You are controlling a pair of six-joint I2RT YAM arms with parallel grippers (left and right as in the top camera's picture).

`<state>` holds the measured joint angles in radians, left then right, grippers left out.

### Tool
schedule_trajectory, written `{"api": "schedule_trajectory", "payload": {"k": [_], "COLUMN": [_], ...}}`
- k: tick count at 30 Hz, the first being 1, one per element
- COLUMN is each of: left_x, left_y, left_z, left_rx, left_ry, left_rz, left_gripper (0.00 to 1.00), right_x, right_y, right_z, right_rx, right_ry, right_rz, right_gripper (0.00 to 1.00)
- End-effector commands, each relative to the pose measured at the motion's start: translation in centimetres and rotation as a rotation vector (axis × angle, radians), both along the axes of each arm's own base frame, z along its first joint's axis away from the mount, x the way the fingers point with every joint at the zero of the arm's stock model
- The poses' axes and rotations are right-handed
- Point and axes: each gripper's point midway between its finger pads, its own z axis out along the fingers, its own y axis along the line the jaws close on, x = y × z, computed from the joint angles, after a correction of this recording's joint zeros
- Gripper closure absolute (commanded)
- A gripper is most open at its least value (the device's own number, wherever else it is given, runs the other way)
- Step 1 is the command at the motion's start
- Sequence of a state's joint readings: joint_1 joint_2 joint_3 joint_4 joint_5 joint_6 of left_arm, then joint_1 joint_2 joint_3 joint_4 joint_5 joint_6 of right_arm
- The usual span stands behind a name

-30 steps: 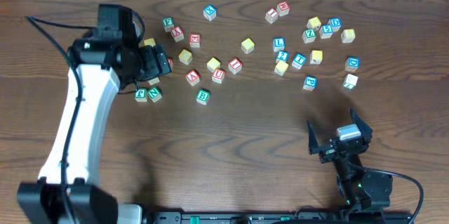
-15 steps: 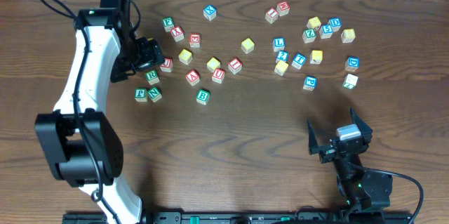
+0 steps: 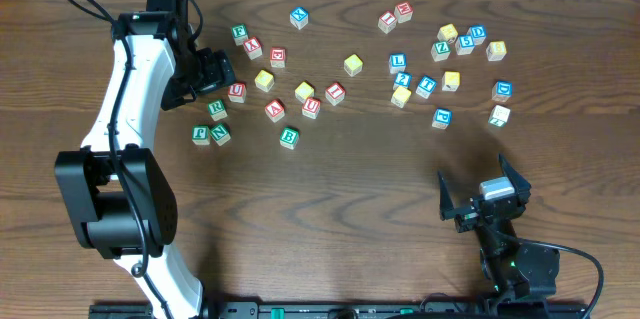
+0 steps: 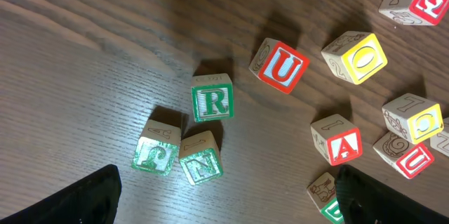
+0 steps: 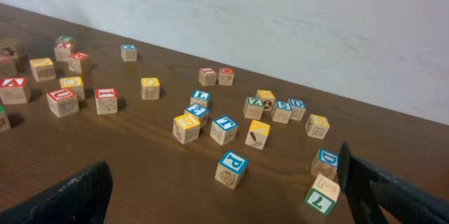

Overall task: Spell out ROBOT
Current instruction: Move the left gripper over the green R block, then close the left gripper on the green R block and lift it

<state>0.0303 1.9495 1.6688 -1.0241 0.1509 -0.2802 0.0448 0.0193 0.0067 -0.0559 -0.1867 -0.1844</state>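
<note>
The green R cube [image 4: 211, 100] [image 3: 217, 109] sits upright on the table, just beyond my open left gripper [image 4: 228, 197] [image 3: 208, 73], which hovers above it holding nothing. A yellow O cube [image 4: 358, 57] [image 3: 264, 80] lies to the R's right. A second yellow cube [image 4: 414, 119] [image 3: 304, 91] lies further right; I cannot read its letter. The green B cube [image 3: 289, 137] shows only partly behind my left gripper's right finger [image 4: 393, 196]. The blue T cube [image 5: 225, 127] [image 3: 427, 85] is far right. My right gripper [image 5: 223, 199] [image 3: 481, 189] rests open near the front edge.
Green N [image 4: 201, 162] and another green cube [image 4: 158, 150] lie close under the R. Red U [image 4: 280, 66] and red A [image 4: 340, 142] sit between R and the yellow cubes. Blue P [image 5: 231, 166], blue D [image 5: 326, 161] and green 7 [image 5: 319, 197] lie before my right gripper.
My left arm has swung back and its gripper has moved toward the far side, uncovering the R cube. The right arm has not moved, and no cube has shifted.
</note>
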Motion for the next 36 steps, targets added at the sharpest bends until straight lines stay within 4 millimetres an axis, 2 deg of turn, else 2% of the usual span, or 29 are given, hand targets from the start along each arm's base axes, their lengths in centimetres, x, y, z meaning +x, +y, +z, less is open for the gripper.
{"api": "schedule_trajectory", "payload": {"k": [1, 4, 13, 16, 19, 23, 25, 28, 31, 36], "left_x": [-0.1, -0.7, -3.0, -3.3, -3.4, -3.1, -3.1, -2.5, -1.6, -0.6], "left_y": [0.4, 1.3, 1.2, 1.2, 2.7, 2.8, 2.5, 1.7, 0.8, 0.8], "left_z": [-0.5, -1.2, -5.1, -6.0, -6.1, -6.3, -7.6, -9.2, -9.1, -8.9], "left_rx": [0.016, 0.070, 0.067, 0.068, 0.153, 0.158, 0.157, 0.159, 0.160, 0.160], "left_ry": [0.014, 0.040, 0.113, 0.116, 0.121, 0.114, 0.143, 0.146, 0.113, 0.074], "left_rz": [-0.011, -0.001, -0.005, -0.005, 0.006, 0.033, 0.023, 0.000, -0.018, -0.016], "left_gripper": [0.05, 0.05, 0.05, 0.09, 0.09, 0.08, 0.00, 0.00, 0.01, 0.01], "right_x": [0.0, 0.0, 0.0, 0.0, 0.0, 0.0, 0.0, 0.0, 0.0, 0.0], "right_y": [-0.2, -0.2, -0.2, -0.2, -0.2, -0.2, -0.2, -0.2, -0.2, -0.2], "right_z": [-0.1, -0.1, -0.1, -0.1, -0.1, -0.1, -0.1, -0.1, -0.1, -0.1], "right_rx": [0.014, 0.014, 0.014, 0.014, 0.014, 0.014, 0.014, 0.014, 0.014, 0.014], "right_ry": [0.008, 0.008, 0.008, 0.008, 0.008, 0.008, 0.008, 0.008, 0.008, 0.008], "right_rz": [-0.008, -0.008, -0.008, -0.008, -0.008, -0.008, -0.008, -0.008, -0.008, -0.008], "right_gripper": [0.01, 0.01, 0.01, 0.01, 0.01, 0.01, 0.01, 0.01, 0.01, 0.01]}}
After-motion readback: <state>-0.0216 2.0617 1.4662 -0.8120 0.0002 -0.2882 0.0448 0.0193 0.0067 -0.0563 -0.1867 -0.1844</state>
